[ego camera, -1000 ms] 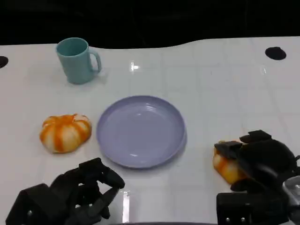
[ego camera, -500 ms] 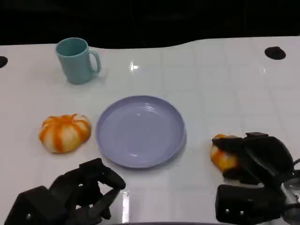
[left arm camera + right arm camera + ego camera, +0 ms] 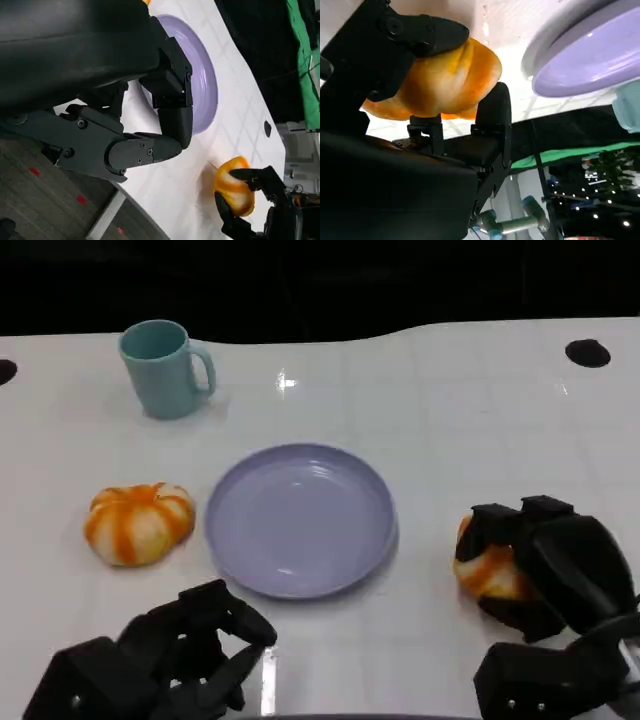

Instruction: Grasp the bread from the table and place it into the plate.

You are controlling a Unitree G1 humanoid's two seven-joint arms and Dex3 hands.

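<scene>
An orange-and-white bread roll [image 3: 483,566] sits right of the lavender plate [image 3: 300,520], and my right hand [image 3: 560,570] grips it, with fingers over its top and far side. In the right wrist view the roll [image 3: 445,80] is clamped between black fingers [image 3: 492,112], with the plate [image 3: 590,60] just beyond. The left wrist view shows the roll [image 3: 234,187] past the plate [image 3: 205,90]. My left hand [image 3: 170,660] rests near the front edge, below and left of the plate, with its fingers curled on nothing.
A second pumpkin-shaped orange-and-white bread [image 3: 140,523] lies left of the plate. A teal mug [image 3: 165,368] stands at the back left. Two dark holes [image 3: 587,352] mark the white table's far corners.
My right hand has closed tighter around the roll, its fingers now over the top, and the roll has shifted slightly away from the front edge. The left hand has barely moved.
</scene>
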